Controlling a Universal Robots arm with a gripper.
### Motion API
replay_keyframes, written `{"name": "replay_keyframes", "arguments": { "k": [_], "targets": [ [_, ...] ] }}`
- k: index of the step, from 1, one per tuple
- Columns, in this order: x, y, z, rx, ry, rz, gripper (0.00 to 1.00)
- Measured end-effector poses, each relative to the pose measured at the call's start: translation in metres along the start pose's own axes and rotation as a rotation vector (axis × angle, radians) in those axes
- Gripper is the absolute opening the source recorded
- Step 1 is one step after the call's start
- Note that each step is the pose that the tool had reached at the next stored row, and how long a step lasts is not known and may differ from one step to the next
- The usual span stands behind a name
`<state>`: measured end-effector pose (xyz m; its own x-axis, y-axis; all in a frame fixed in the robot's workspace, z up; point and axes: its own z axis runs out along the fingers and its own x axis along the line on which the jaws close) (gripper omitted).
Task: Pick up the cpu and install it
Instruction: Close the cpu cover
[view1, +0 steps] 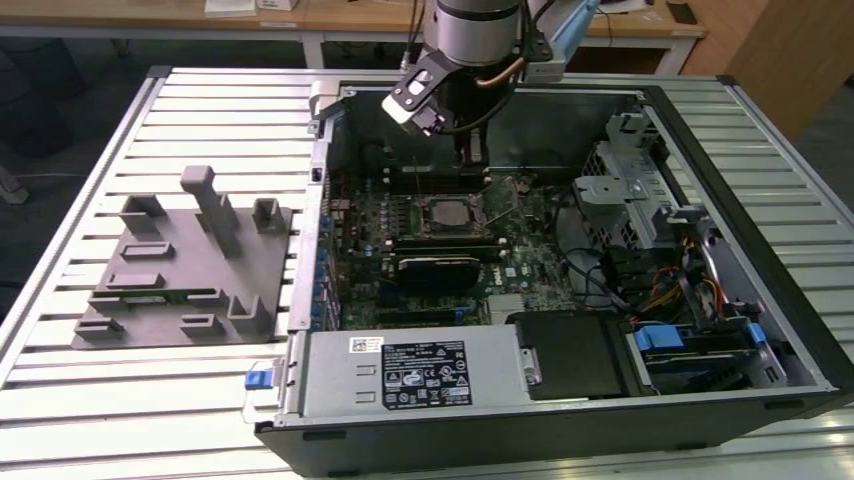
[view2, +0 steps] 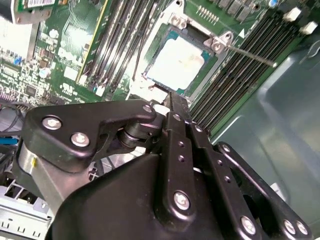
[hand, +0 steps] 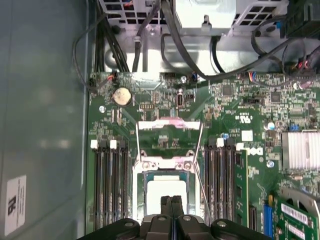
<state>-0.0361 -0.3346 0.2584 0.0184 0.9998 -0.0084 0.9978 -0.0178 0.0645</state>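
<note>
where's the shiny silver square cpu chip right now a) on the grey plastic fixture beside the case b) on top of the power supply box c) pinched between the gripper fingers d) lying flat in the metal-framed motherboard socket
d: in the first wrist view the shiny silver square cpu chip lies flat inside the metal-framed motherboard socket, and the black gripper has its fingers together with nothing between them.

Exterior view: even overhead room light, bright on the slatted table (view1: 200, 110), with soft shadows only. The inside of the case (view1: 561, 130) reads darker and the motherboard (view1: 514, 205) sits in shade. Second wrist view: hard glare on the cpu (view2: 175, 62), top plate nearly washed out white. The gripper (view2: 172, 99) is near-black and only its screw heads catch light. First wrist view: cpu (hand: 165, 192) less blown out, dull grey sheen on the case wall (hand: 45, 100).
</note>
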Motion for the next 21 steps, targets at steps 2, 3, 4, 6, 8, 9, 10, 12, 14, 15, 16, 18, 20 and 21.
{"name": "replay_keyframes", "arguments": {
  "k": [2, 3, 4, 6, 8, 9, 10, 12, 14, 15, 16, 18, 20, 21],
  "targets": [
    [0.0, 0.0031, 0.0002, 0.0, 0.0, 0.0, 0.11],
    [0.0001, 0.0045, 0.0003, 0.0, 0.0, 0.0, 0.11],
    [0.0001, 0.0059, 0.0004, 0.0, 0.0, 0.0, 0.11],
    [0.0002, 0.0089, 0.0006, 0.0, 0.0, 0.0, 0.11],
    [0.0002, 0.0124, 0.0008, 0.0, -0.0001, 0.0, 0.11],
    [0.0003, 0.0142, 0.0009, 0.0, 0.0, 0.0, 0.11],
    [0.0003, 0.0161, 0.001, 0.0, 0.0, 0.0, 0.11],
    [0.0004, 0.02, 0.0013, 0.0, 0.0, 0.0, 0.11],
    [0.0004, 0.0238, 0.0015, 0.0, 0.0, 0.0, 0.11],
    [0.0005, 0.0257, 0.0016, 0.0001, -0.0001, 0.0, 0.11],
    [0.0005, 0.0275, 0.0018, 0.0, 0.0, 0.0, 0.11],
    [0.0006, 0.0312, 0.002, 0.0, 0.0, 0.0, 0.11],
    [0.0006, 0.0354, 0.0023, 0.0, 0.0, 0.0, 0.11],
    [0.0007, 0.0375, 0.0024, 0.0, 0.0, 0.0, 0.11]
  ]
}}
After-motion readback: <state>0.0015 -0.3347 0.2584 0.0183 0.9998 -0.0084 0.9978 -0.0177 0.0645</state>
